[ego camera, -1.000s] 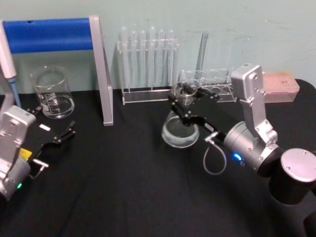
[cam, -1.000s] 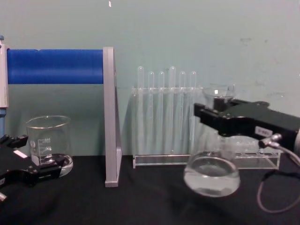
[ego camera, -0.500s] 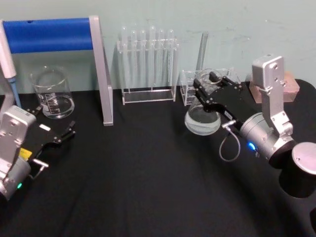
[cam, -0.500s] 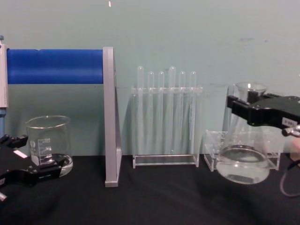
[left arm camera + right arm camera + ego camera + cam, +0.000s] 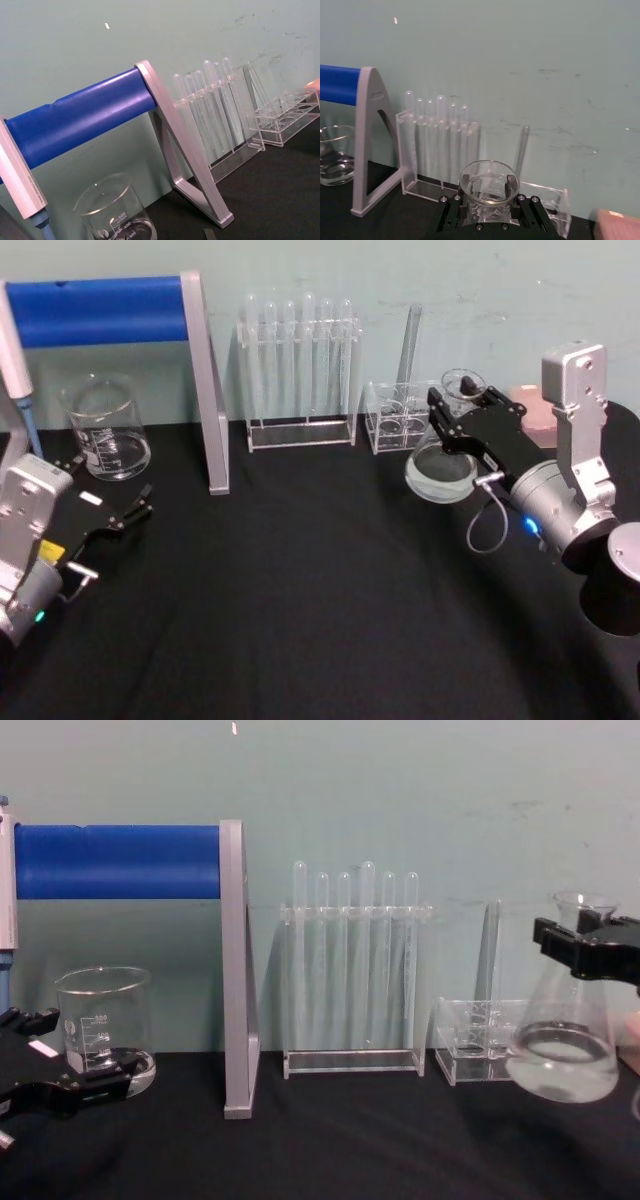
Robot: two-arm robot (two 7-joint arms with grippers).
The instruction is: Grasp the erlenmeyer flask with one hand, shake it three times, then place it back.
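Note:
The erlenmeyer flask (image 5: 440,468) is clear glass with a little clear liquid in its wide base. It hangs slightly tilted above the black table at the right, in front of a small clear rack. My right gripper (image 5: 466,408) is shut on its neck just below the flared rim. The chest view shows the flask (image 5: 563,1060) off the table with the black right gripper (image 5: 592,942) clamped on the neck. In the right wrist view the flask's rim (image 5: 489,181) sits between the two fingers (image 5: 451,211). My left gripper (image 5: 108,490) rests open at the near left, in front of the beaker.
A glass beaker (image 5: 105,430) stands at the back left beside a grey stand holding a blue roll (image 5: 100,310). A rack of test tubes (image 5: 300,370) and a small clear rack (image 5: 400,420) line the back wall. A pink block (image 5: 535,405) lies behind the right arm.
My right gripper has carried the flask rightward from the table's middle to the right side, past the small rack. The left arm has not moved.

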